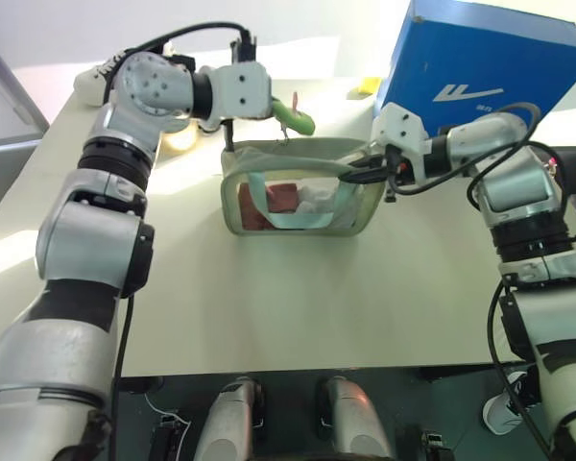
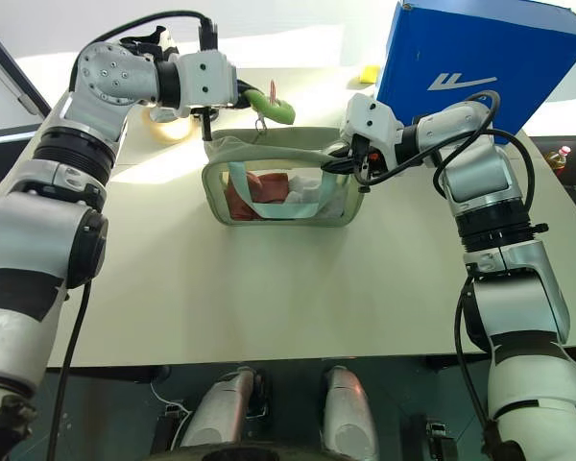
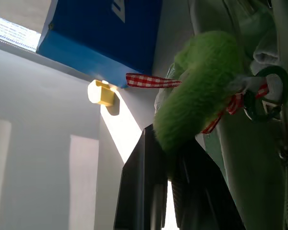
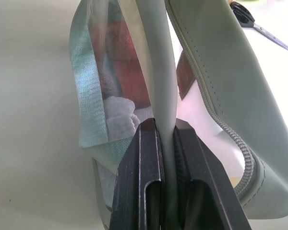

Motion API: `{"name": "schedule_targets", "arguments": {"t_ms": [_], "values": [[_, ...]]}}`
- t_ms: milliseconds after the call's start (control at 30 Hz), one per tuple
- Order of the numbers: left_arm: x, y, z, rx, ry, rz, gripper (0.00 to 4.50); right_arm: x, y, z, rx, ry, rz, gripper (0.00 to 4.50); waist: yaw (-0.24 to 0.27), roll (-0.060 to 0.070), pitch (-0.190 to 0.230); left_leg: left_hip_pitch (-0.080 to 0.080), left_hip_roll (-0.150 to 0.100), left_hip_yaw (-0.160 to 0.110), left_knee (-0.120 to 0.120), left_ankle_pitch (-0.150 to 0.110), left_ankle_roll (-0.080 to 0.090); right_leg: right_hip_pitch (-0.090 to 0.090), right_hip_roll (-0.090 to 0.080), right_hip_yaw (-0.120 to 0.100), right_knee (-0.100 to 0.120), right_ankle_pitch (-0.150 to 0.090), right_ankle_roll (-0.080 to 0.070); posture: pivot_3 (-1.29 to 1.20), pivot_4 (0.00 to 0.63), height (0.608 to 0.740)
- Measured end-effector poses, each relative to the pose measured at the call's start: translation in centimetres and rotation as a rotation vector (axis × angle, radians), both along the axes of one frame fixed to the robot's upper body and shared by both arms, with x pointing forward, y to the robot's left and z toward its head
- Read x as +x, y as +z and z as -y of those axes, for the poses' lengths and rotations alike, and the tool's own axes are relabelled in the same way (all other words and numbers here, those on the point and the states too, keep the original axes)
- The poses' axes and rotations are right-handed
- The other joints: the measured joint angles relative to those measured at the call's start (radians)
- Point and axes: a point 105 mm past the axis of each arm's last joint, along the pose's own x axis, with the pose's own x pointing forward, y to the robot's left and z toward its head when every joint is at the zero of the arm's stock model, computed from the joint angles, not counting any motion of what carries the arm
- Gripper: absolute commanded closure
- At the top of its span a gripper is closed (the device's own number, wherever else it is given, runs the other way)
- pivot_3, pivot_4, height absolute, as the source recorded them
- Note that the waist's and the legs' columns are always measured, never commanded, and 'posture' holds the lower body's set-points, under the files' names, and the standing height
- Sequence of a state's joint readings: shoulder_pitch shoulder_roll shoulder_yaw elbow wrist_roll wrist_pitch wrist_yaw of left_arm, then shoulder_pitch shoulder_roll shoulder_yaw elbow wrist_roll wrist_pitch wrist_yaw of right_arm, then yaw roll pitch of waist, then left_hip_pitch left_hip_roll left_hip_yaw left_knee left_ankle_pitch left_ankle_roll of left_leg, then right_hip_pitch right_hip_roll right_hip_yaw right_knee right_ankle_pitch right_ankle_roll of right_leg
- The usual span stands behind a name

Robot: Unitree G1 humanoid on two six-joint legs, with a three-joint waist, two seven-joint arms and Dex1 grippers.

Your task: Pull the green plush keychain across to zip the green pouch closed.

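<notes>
The green pouch (image 1: 298, 197) stands on the table (image 1: 298, 298) with its top open; red and white contents and a teal strap show through its clear window. My left gripper (image 1: 275, 104) is above the pouch's far left corner, shut on the green plush keychain (image 1: 298, 118). In the left wrist view the plush (image 3: 201, 91) carries a red checked ribbon and sits between the black fingers (image 3: 144, 191). My right gripper (image 1: 358, 174) is shut on the pouch's right end; its fingers (image 4: 139, 182) pinch the pouch's rim (image 4: 159, 72) beside the open zipper teeth (image 4: 225, 129).
A big blue box (image 1: 480, 67) stands at the far right of the table, with a small yellow object (image 1: 368, 86) to its left. A pale round object (image 1: 180, 140) lies behind my left arm. Scissors (image 4: 252, 21) lie beyond the pouch.
</notes>
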State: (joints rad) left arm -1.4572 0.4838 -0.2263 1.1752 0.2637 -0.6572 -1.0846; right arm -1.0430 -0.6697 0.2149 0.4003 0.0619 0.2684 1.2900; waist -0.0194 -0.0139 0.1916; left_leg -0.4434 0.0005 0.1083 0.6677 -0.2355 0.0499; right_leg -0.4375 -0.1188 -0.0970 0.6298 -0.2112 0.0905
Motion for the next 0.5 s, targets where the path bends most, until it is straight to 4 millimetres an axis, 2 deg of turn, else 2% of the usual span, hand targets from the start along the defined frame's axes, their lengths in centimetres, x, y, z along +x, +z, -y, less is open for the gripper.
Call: {"name": "schedule_targets", "arguments": {"t_ms": [67,167,300,400,500], "values": [[-0.2,-0.7,-0.3,0.039,-0.014,-0.016,4.45,0.0,0.0,0.0,0.000,0.001,0.000,4.50,0.000,0.000,0.000,0.000,0.000,0.000,0.000,0.000,0.000,0.000,0.000,0.000,0.000,0.000,0.000,0.00,0.150,0.740],[-0.6,-0.8,-0.6,0.086,-0.033,-0.009,3.45,0.0,-0.1,0.1,0.001,0.000,-0.001,4.50,0.001,0.000,0.000,0.000,0.000,0.000,0.000,0.000,0.000,0.000,0.000,0.000,0.000,0.000,0.000,0.00,0.150,0.740],[-0.7,-1.2,-0.9,0.122,-0.035,-0.024,1.50,0.1,-0.1,-0.1,0.005,0.005,-0.001,4.50,0.000,0.000,0.000,0.000,0.000,0.000,0.000,0.000,0.000,0.000,0.000,0.000,0.000,0.000,0.000,0.00,0.150,0.740],[-0.4,-0.8,-1.6,0.109,0.000,-0.010,0.04,0.1,0.0,-0.3,0.008,0.010,-0.003,4.50,-0.002,0.000,0.000,0.000,0.000,0.000,0.000,0.000,0.000,0.000,0.000,0.000,0.000,0.000,0.000,0.00,0.150,0.740],[-0.3,0.3,-2.9,0.114,0.052,-0.002,0.04,0.2,0.0,-0.2,0.009,0.011,-0.007,4.50,-0.003,0.000,0.000,0.000,0.000,0.000,0.000,0.000,0.000,0.000,0.000,0.000,0.000,0.000,0.000,0.00,0.150,0.740]]}}
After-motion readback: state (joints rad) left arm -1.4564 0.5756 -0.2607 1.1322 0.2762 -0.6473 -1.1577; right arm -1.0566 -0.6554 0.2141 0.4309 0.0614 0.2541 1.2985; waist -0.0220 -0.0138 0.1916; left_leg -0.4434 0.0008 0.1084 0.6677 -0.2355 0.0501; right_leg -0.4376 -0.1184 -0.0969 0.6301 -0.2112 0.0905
